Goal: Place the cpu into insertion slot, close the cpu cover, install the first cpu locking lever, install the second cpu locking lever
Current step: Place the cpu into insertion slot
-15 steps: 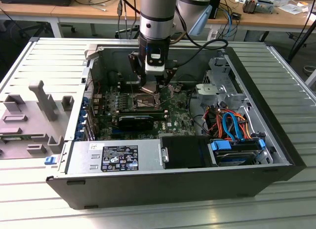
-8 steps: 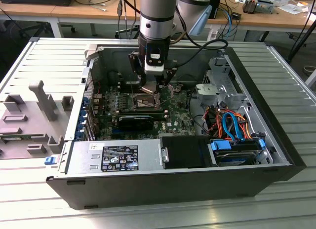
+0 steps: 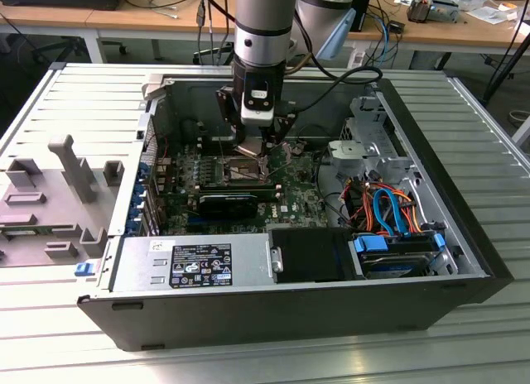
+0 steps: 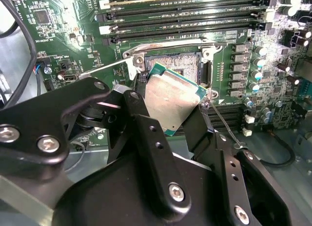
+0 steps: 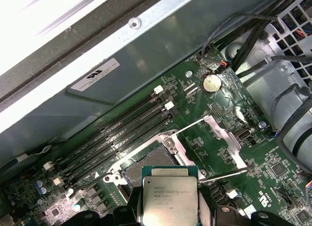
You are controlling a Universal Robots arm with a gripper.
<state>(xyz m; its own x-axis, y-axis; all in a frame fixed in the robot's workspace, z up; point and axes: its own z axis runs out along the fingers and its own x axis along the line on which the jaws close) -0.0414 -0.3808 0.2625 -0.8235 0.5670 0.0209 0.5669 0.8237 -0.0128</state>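
Observation:
My gripper is shut on the cpu, a flat square chip with a silver top and a green rim, one black finger on each of two opposite edges. The chip hangs tilted just above the insertion slot, partly overlapping it in both wrist views. In the first wrist view the cpu sits over the near edge of the insertion slot. The cpu cover is swung open beside the slot. Two thin locking levers stand raised. In the exterior view the gripper is low over the board.
Long memory slots run beside the socket. The open case walls surround the green board. A power supply, a drive with coloured cables and a grey fixture outside the case are nearby.

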